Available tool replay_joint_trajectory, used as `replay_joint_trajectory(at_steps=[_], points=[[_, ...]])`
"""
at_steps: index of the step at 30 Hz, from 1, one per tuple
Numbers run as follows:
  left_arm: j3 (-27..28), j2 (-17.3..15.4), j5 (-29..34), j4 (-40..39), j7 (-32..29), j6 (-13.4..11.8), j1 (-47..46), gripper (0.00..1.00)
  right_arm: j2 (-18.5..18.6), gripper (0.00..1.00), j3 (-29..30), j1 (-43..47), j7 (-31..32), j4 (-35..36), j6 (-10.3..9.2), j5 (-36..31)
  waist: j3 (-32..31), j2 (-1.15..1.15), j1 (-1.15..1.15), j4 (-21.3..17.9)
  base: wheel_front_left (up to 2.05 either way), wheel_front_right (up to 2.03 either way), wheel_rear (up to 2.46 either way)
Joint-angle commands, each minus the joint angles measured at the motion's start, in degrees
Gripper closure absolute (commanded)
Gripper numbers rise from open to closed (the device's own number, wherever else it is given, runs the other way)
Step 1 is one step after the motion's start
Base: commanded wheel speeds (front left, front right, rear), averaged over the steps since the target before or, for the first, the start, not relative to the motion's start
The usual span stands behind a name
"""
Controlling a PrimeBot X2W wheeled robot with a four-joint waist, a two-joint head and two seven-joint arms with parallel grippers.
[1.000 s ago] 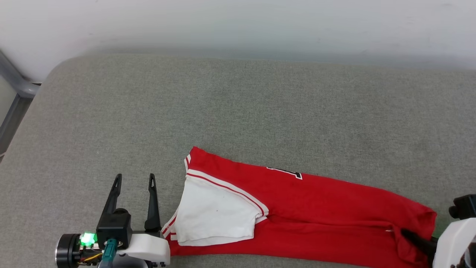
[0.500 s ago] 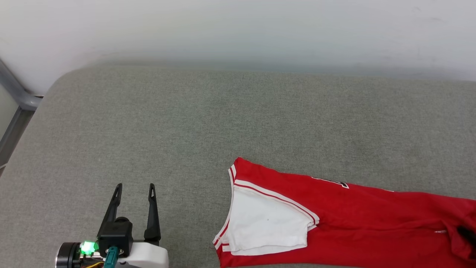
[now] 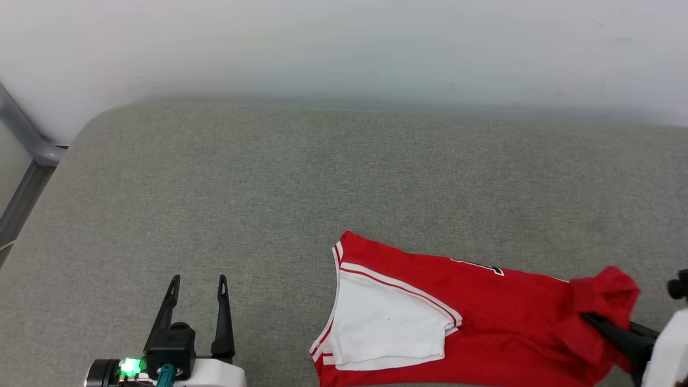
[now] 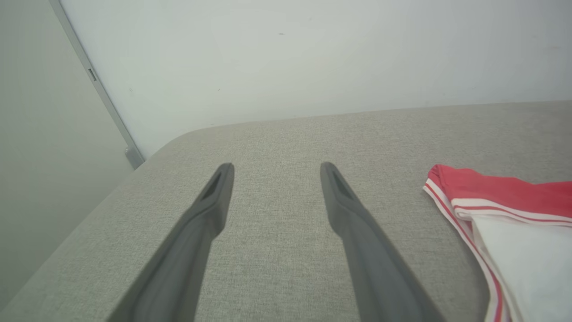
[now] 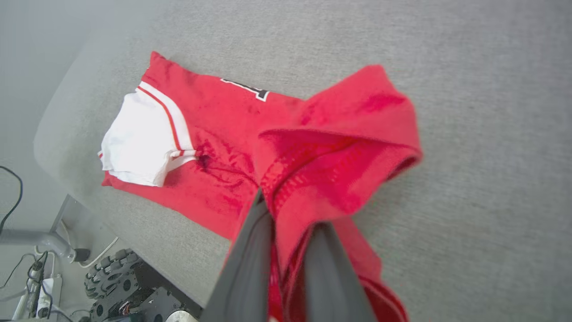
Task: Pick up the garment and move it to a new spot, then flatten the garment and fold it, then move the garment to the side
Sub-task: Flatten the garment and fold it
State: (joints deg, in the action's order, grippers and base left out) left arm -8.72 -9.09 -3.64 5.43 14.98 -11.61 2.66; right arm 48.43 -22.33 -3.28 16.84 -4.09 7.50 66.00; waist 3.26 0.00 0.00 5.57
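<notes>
Garment (image 3: 484,301) clamped in right pincer (image 3: 588,318), left pincer (image 3: 198,280) spread wide, empty

A grey fabric-covered worktop (image 3: 269,188) stretched ahead of the left gripper (image 3: 198,278) and out to both sides of it, its far-left corner rounded. Beyond the gripper a plain white wall (image 3: 344,43) rose behind the worktop's far edge. Off to the gripper's left a grey metal frame (image 3: 27,145) slanted down past that corner. Lower than the gripper, on the floor below the worktop's edge, lay a white power strip (image 5: 33,290) and a dark cable (image 5: 18,190) beside a grey metal leg (image 5: 40,239).
</notes>
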Motion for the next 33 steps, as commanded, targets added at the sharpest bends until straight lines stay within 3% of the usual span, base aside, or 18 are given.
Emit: replay_joint_trajectory(at_steps=[1, 7, 16, 26, 33], points=[[0.17, 0.12, 0.42, 0.05, 0.28, 0.13, -0.05, 0.00, -1.43, 1.00, -0.62, -1.05, 0.82, 1.63, -0.03, -1.15, 0.26, 0.00, 0.00, 0.24, 0.00, 0.00, 0.00], [-0.11, 1.05, 1.06, 0.12, 0.28, 0.74, -1.43, 0.00, -7.19, 1.00, -5.06, -7.93, 5.58, 4.21, -0.03, -7.97, 1.68, 0.00, 0.00, 1.22, 0.00, 0.00, 0.00], [-1.11, 2.15, 2.01, 0.62, 0.28, 1.54, -3.78, 0.00, -16.00, 1.00, -16.28, -21.56, 10.97, 0.29, -0.03, -16.36, 4.16, 0.00, 0.00, 3.08, 0.00, 0.00, 0.00], [-1.70, 3.42, 2.03, 1.16, 0.28, 2.31, -6.03, 0.00, -24.98, 1.00, -26.79, -33.72, 11.08, -11.80, -0.03, -20.17, 7.24, 0.00, 0.00, 5.55, 0.00, 0.00, 0.00], [-1.99, 4.07, 1.97, 1.65, 0.28, 2.41, -6.99, 0.00, -28.40, 1.00, -31.33, -35.57, 10.23, -23.91, -0.05, -21.30, 8.40, 0.00, 0.00, 6.47, 0.00, 0.00, 0.00]])
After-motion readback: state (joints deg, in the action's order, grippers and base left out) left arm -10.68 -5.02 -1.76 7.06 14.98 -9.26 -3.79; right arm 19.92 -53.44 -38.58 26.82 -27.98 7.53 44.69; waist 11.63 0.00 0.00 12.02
